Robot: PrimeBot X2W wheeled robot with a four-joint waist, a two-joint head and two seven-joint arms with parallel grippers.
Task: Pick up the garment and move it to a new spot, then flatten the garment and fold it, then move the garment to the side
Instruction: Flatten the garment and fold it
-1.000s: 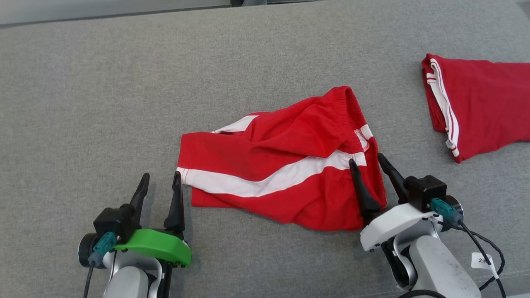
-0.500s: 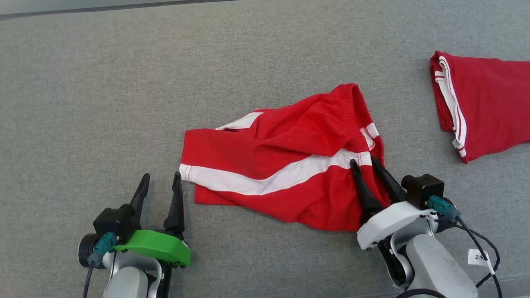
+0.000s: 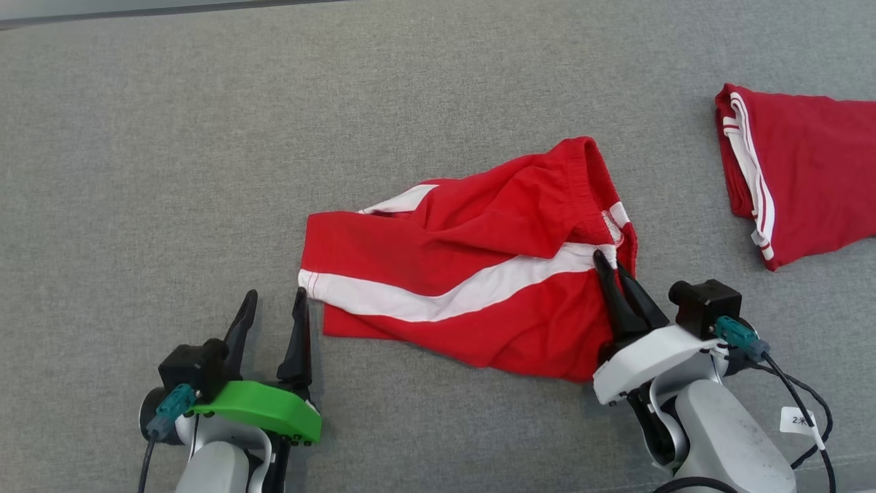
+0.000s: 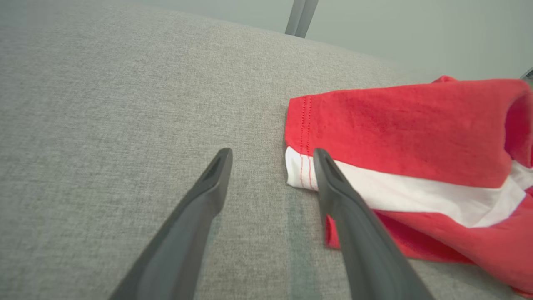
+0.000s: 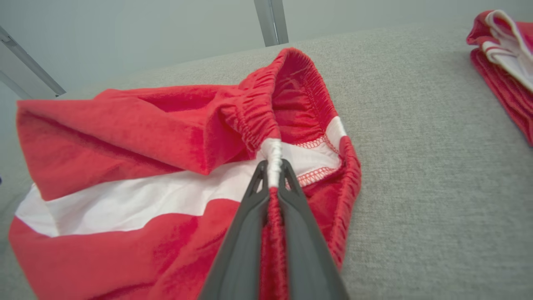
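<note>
Garment [image 3: 472, 274]: red shorts with a white stripe [image 3: 479, 291], lying rumpled at the centre of the head view on the grey fabric surface [image 3: 205, 137]. The elastic waistband [image 5: 254, 112] is at the right end and stands open. The leg hem [image 4: 302, 166] is at the left end and lies flat on the surface.

Right gripper [image 3: 609, 261]: at lower right of the head view, fingers together and clamped on the near edge of the waistband where the white stripe meets it. The right wrist view confirms this, with a ridge of cloth pinched between the two dark fingers [image 5: 245, 233] along their length. The rest of the garment rests on the surface.

Left gripper [image 3: 276, 293]: at lower left of the head view, fingers apart and holding nothing. In the left wrist view the right-hand finger [image 4: 354, 225] crosses in front of the white corner of the hem. Whether it touches the cloth cannot be told.

Second item: a folded red piece with white stripes [image 3: 807, 171] lies at the upper right of the head view, well apart from the garment.
</note>
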